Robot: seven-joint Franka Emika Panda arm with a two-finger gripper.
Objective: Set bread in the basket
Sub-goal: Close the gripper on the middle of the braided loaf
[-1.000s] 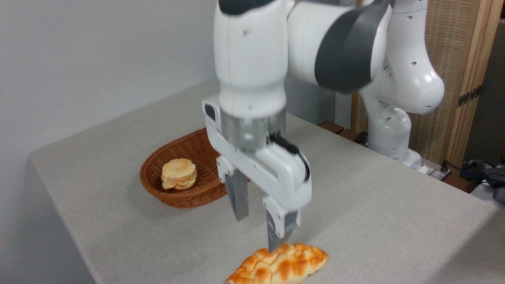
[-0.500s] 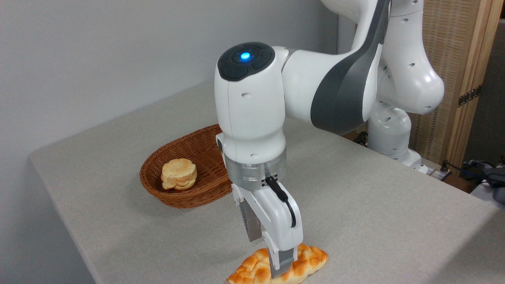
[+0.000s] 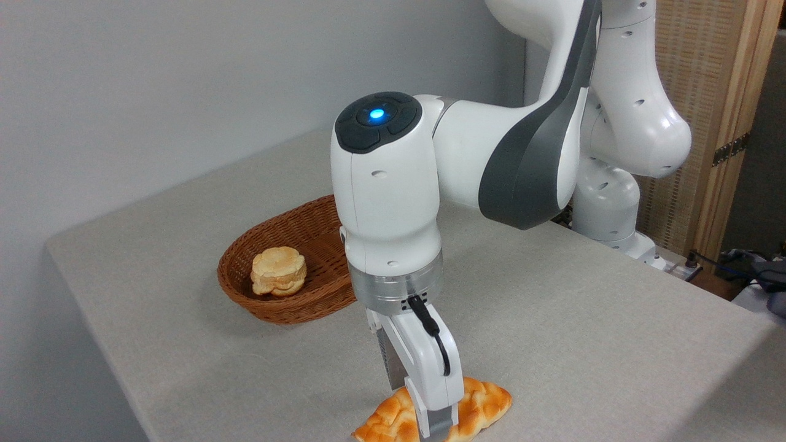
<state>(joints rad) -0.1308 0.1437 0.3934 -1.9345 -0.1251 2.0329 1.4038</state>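
Down at the near edge of the table point(image 3: 583, 331), at the bottom of the picture, lay the bread point(image 3: 485, 399), long and golden-orange, flat on the grey top. Pointed straight down over its middle, with the gripper point(image 3: 424, 423) low on the loaf. Showed one finger point(image 3: 437, 423) in front, touching the bread's near side. Showed the other finger at the bread's far side, with the two not pinching the loaf but spread around it. Glowed blue on the dark cap of the arm point(image 3: 387, 202) above.

Well apart from the bread, farther back and to the left, sat the basket point(image 3: 276, 307), brown and woven. Held a small round bun point(image 3: 278, 271) inside, near its left end. Stood behind, on the right, a wooden screen point(image 3: 706, 123).
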